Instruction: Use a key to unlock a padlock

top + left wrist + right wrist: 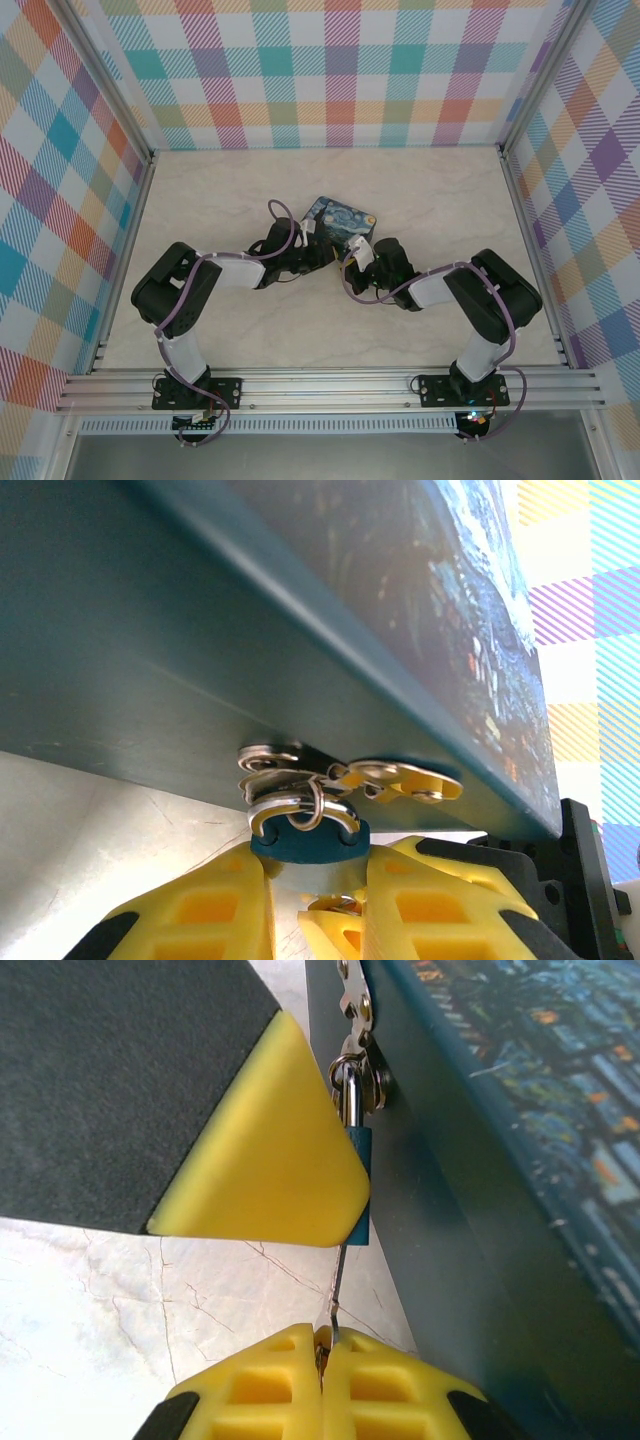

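The small blue padlock (308,844) hangs by its silver shackle (300,813) from the hasp on the side of the dark blue painted tin (342,220). My left gripper (308,868) is part open around the padlock body, one yellow finger on each side. In the right wrist view one of those left fingers (270,1150) covers most of the padlock (361,1160). My right gripper (323,1348) is shut on the thin grey key (340,1280). The key points sideways along the tin's wall and its tip meets the padlock's underside. From above, both grippers (322,256) (353,263) meet at the tin's near side.
The tin (150,630) lies tilted on the marble-patterned table (250,320), its wall (430,1260) close to both grippers. Aluminium rails and checked walls (330,70) enclose the table on three sides.
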Motion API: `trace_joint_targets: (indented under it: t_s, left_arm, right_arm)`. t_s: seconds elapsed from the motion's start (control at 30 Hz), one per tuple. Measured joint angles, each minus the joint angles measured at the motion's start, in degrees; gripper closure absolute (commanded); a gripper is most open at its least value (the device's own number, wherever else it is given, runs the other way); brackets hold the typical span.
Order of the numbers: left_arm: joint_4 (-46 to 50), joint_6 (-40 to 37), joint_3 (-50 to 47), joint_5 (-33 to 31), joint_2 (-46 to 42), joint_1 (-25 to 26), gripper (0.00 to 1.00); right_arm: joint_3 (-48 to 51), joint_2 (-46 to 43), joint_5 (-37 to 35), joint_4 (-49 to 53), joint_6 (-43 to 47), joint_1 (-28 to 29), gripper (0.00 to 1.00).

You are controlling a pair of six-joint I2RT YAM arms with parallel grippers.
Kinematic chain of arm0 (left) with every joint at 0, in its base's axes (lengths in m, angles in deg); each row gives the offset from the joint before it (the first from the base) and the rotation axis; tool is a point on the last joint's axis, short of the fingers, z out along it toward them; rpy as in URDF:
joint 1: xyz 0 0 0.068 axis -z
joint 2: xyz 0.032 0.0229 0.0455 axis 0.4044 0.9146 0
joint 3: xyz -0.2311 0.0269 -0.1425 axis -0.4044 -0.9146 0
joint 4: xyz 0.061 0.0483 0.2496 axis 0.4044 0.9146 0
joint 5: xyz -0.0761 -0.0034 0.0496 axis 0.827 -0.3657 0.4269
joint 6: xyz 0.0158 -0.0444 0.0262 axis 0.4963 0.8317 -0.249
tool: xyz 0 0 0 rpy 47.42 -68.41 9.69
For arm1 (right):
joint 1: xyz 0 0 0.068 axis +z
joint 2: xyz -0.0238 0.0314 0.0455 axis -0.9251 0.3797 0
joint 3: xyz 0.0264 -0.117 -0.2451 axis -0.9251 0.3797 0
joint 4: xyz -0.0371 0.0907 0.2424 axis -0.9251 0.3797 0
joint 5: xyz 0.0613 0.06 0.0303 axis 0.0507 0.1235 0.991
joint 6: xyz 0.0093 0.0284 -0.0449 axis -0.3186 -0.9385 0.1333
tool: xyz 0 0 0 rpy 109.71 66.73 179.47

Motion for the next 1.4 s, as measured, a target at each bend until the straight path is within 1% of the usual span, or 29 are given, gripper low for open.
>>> trace_joint_targets:
  t_s: [0.43,0.9,1.23,1.4]
  left_arm:
    - [-0.1,0.0,-0.2,-0.1,-0.2,0.0,0.79]
    - [-1.4,0.2,-1.2,-0.6,-0.7,0.0,0.79]
    - [-1.8,0.2,-1.5,-0.5,-1.2,0.0,0.79]
    - [-1.8,0.2,-1.6,-0.4,-1.2,0.0,0.79]
  right_arm:
    - [-0.4,0.0,0.0,0.3,-0.1,0.0,1.0]
    - [-1.0,0.0,1.6,0.9,-0.2,-0.7,1.0]
    - [-1.5,-0.7,5.0,2.4,-0.2,-1.5,1.0]
    - [-1.7,-0.8,5.6,3.1,-0.2,-1.6,1.0]
